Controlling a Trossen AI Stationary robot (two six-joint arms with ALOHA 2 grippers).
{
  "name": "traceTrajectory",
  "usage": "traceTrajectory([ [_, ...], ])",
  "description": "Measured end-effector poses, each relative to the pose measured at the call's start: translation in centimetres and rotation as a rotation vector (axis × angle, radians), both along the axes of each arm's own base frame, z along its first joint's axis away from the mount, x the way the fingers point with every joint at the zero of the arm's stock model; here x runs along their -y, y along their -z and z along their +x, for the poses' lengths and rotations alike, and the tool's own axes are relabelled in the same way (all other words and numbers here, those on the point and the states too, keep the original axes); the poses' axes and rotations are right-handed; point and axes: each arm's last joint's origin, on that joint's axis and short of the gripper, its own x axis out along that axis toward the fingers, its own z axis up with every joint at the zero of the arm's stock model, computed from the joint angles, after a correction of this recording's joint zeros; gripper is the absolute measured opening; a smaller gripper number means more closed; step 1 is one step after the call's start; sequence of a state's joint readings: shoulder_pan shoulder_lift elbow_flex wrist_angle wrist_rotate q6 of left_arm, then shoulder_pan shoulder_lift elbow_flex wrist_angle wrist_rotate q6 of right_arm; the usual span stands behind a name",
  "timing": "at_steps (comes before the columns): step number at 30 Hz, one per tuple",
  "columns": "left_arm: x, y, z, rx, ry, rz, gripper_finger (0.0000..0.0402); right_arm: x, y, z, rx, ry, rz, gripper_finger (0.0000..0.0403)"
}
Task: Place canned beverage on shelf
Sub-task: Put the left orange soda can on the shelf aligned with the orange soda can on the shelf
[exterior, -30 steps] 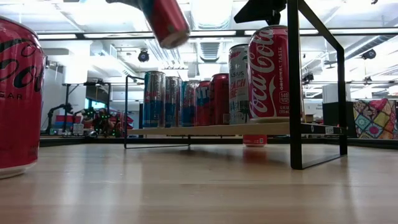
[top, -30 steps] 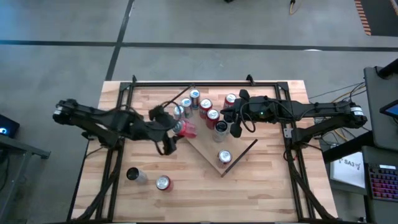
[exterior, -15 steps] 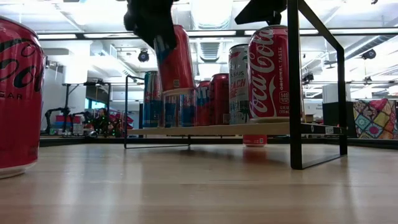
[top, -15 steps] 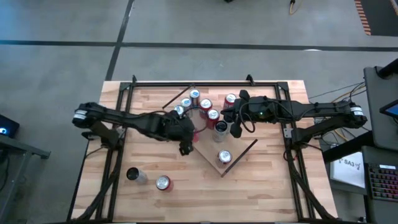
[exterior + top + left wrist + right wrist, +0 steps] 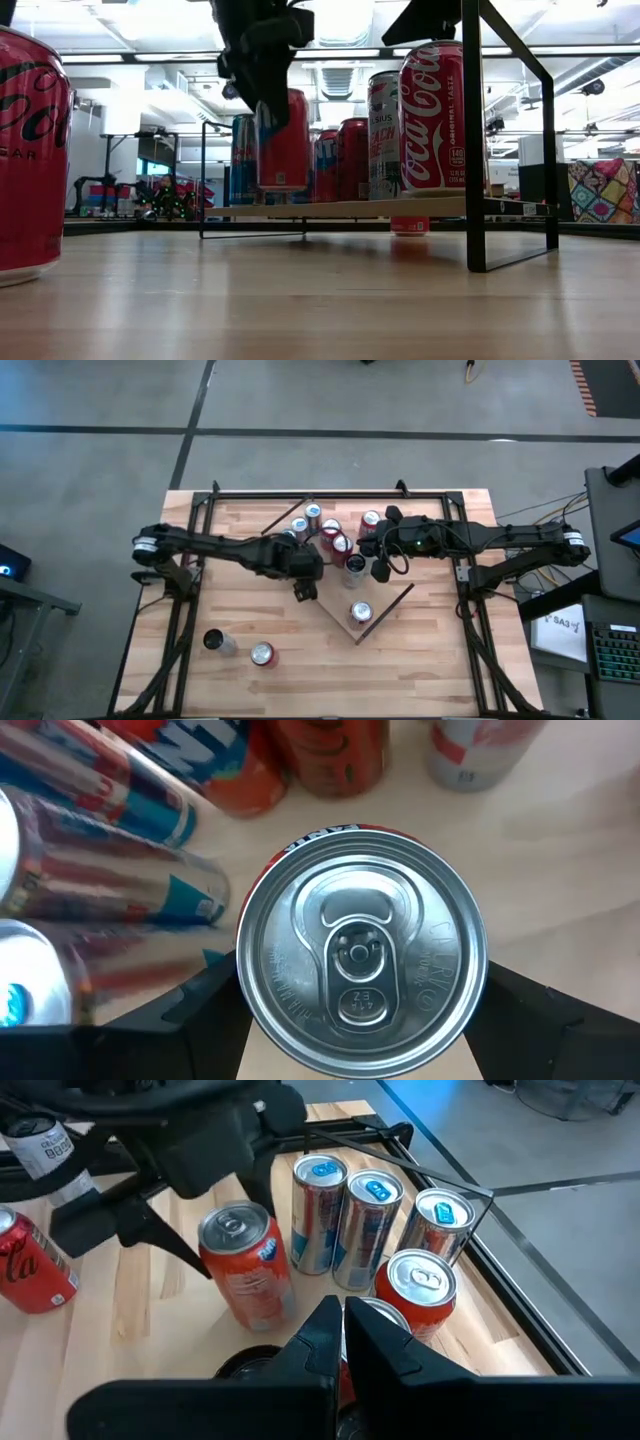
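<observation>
Gripping a red can [image 5: 284,138] upright from above, the left gripper [image 5: 306,567] lowers it onto the shelf [image 5: 340,209], at nine o'clock of the standing cans, while the right gripper [image 5: 378,547], its jaws closed, waits nearby.

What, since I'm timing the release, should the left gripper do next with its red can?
Probably lower it straight down a touch, then open. In the low view the red aluminium can hangs upright in the left gripper, its base seemingly just above the light-wood shelf board, close beside tall blue-and-silver cans. The right gripper waits nearby.
</observation>
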State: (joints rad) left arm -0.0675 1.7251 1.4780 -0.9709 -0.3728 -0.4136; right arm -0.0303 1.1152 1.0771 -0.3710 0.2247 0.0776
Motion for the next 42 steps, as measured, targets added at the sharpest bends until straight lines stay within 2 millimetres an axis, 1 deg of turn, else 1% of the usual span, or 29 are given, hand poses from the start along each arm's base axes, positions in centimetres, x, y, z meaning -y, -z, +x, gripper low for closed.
traceTrajectory([
  [5,-1.1,0.9,0.6,-0.033,0.007,0.017,0.028,0.0,0.0,0.0,0.002,0.0,0.0,0.0009],
  [8,-1.6,0.9,0.7,-0.034,0.01,0.024,0.028,0.0,0.0,0.0,0.004,0.005,0.008,0.0009],
  [13,-1.8,0.9,0.7,-0.034,0.012,0.025,0.028,0.0,0.0,0.0,0.006,0.006,0.011,0.0009],
  [19,-1.6,1.1,0.9,-0.03,0.029,-0.02,0.0282,0.0,0.0,0.0,0.006,0.007,0.014,0.0009],
  [42,-1.7,1.0,1.1,-0.008,0.034,-0.003,0.0344,0.0,0.0,0.0,0.007,0.009,0.017,0.0009],
])
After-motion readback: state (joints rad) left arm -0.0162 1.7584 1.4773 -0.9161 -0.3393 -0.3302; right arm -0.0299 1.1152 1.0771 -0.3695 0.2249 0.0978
